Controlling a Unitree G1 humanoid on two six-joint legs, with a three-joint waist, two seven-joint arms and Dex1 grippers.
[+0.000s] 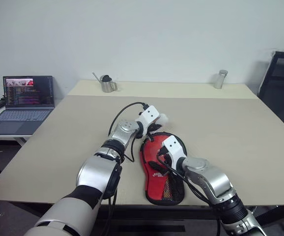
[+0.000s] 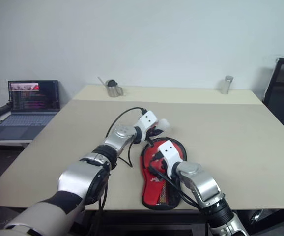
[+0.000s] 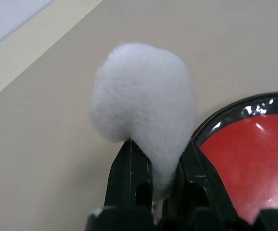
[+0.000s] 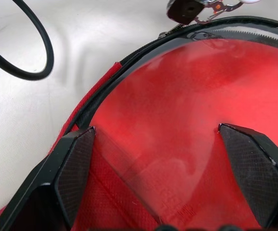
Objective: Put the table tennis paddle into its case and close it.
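- A plain pale wall is seen behind a wide beige table [image 1: 240,132], which is made of two tabletops pushed together.
- At the far edge of the table a small metal jug [image 1: 107,84] with a handle sticking out is placed toward the left, and a small metal shaker [image 1: 220,79] toward the right.
- An open laptop [image 1: 23,103] with a lit screen is set on a lower desk to the left; part of a black chair [image 1: 282,83] is seen at the right edge.
- The case [image 1: 159,179] is laid flat near the front edge of the table, red side up, with its mesh pocket and small logo toward the near end and its round end pointing away.
- A glossy red surface – likely the paddle [image 4: 187,120] – is seen through the clear window on the round part of the case; its handle cannot be made out.
- The left gripper [image 3: 156,168] is closed narrow on the stem of the white pom-pom [image 3: 144,101], held just beyond the far rim of the case.
- The right gripper [image 4: 156,163] is held over the round part of the case with its two black fingers [image 4: 74,163] spread wide – nothing is gripped between them.
- A black cable [image 4: 33,43] is looped over the table beside the case.
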